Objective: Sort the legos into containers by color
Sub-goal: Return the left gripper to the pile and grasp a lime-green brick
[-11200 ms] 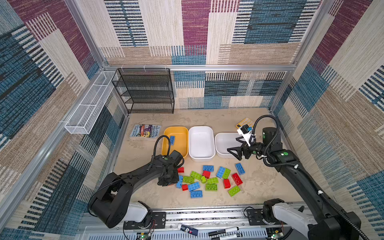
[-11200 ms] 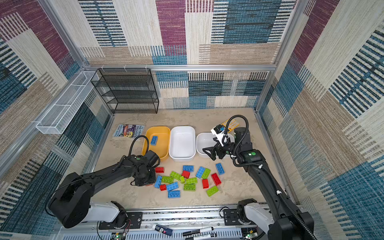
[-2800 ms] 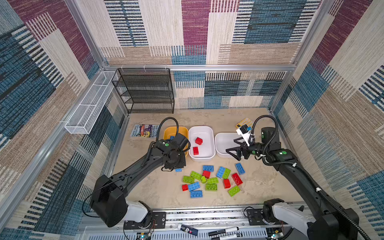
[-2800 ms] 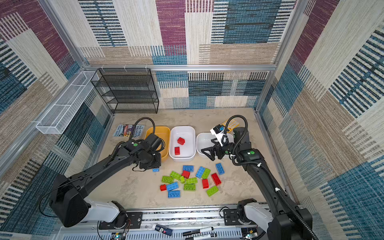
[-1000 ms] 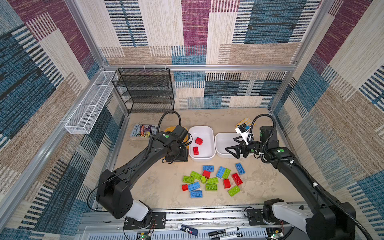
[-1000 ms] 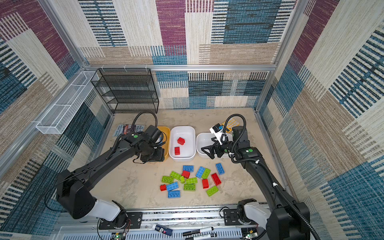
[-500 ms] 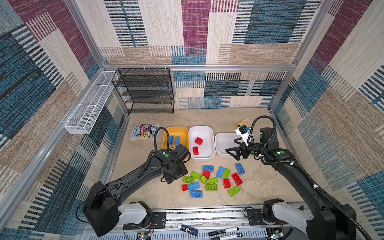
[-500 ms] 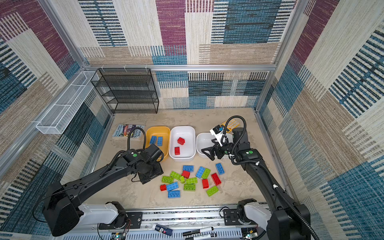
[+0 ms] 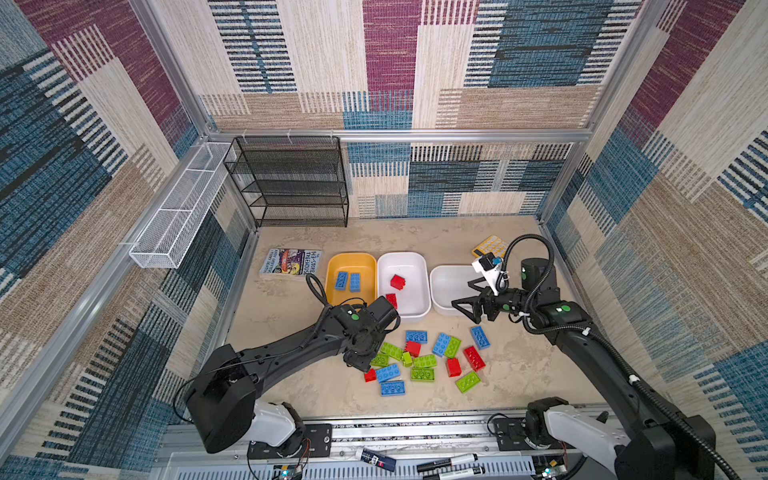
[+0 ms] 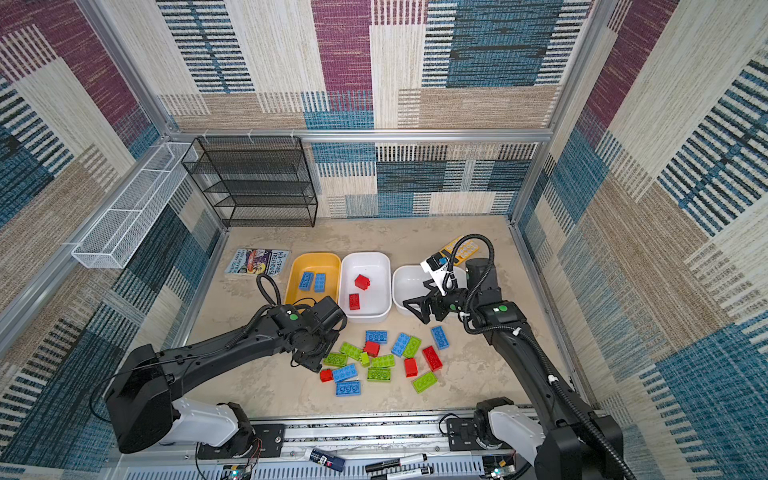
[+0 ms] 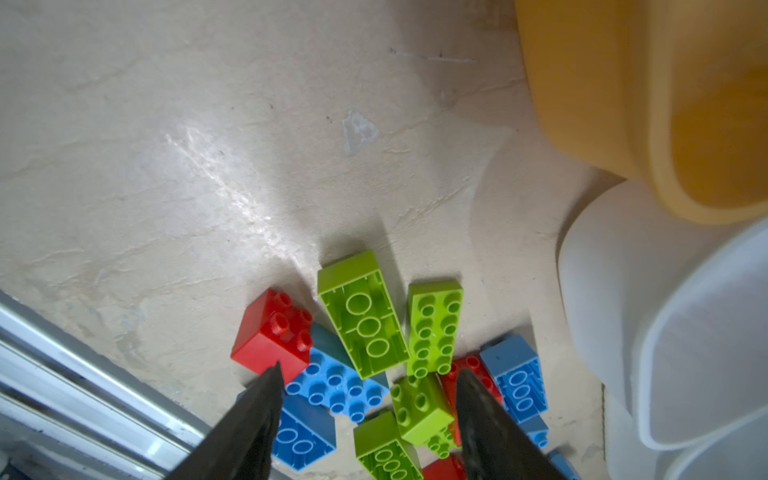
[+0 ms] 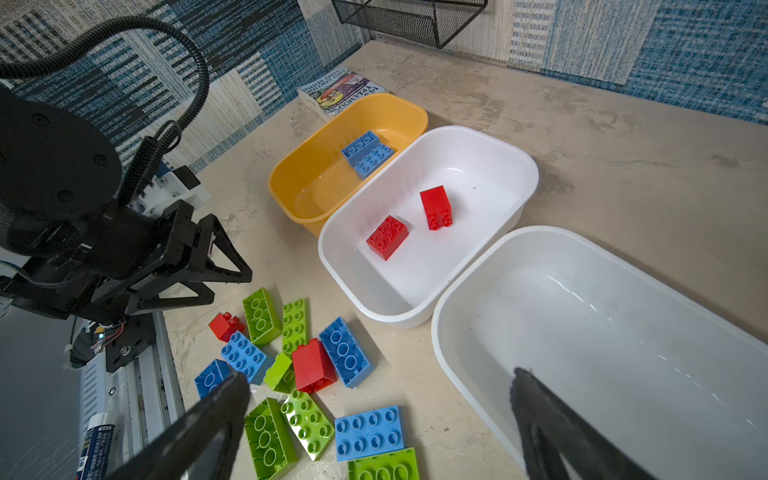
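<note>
Right wrist view gives the clearest count: the mustard yellow tub (image 12: 320, 183) holds two blue bricks (image 12: 368, 153) side by side, the middle white tub (image 12: 478, 174) holds two red bricks (image 12: 387, 237), and the white tub on the right (image 12: 582, 332) is bare. So four legos are sorted and no green one is, which makes this an early stage. In both top views the loose pile (image 9: 424, 361) lies on the table (image 9: 519, 353) just in front of the tubs, roughly fifteen bricks, mixed red, blue and lime green (some touching or overlapping, so the count is approximate). The left gripper (image 11: 369, 370) hangs over the pile's left edge, jaws partly apart and empty, with a small red brick (image 11: 272, 332) and a blue brick (image 11: 336, 384) just past its fingertips; which one it is aimed at I cannot tell. The right gripper (image 12: 380, 378) is spread wide, holds nothing, and hovers over the near rim of the bare white tub, beside the pile. By elimination that tub would take the greens. Judging from the layout, nearly the whole pile has yet to be moved, greens being the biggest share.
</note>
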`<state>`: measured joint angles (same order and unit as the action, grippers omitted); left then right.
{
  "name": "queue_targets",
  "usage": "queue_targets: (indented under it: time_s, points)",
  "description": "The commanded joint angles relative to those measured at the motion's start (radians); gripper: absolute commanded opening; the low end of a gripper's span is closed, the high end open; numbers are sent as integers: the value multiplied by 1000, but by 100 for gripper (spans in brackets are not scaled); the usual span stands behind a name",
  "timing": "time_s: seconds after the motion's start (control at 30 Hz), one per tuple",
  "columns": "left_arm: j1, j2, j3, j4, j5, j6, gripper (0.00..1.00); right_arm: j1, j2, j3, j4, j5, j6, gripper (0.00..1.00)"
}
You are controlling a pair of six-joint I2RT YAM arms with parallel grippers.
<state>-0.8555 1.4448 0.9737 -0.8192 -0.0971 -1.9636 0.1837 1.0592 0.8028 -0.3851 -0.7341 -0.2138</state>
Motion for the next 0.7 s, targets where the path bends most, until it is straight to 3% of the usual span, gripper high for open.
queue_targets:
  time_s: [0.0, 0.3, 0.67]
  points:
    - [-5, 47, 10, 34, -4, -86, 67, 1, -8, -7, 26, -24, 1, 99]
    - [-25, 125, 5, 81, -5, -107, 64, 0, -28, -10, 8, -26, -9, 99]
    - [-24, 193, -36, 155, -23, -121, 52, 1, -32, -2, -8, -24, -10, 99]
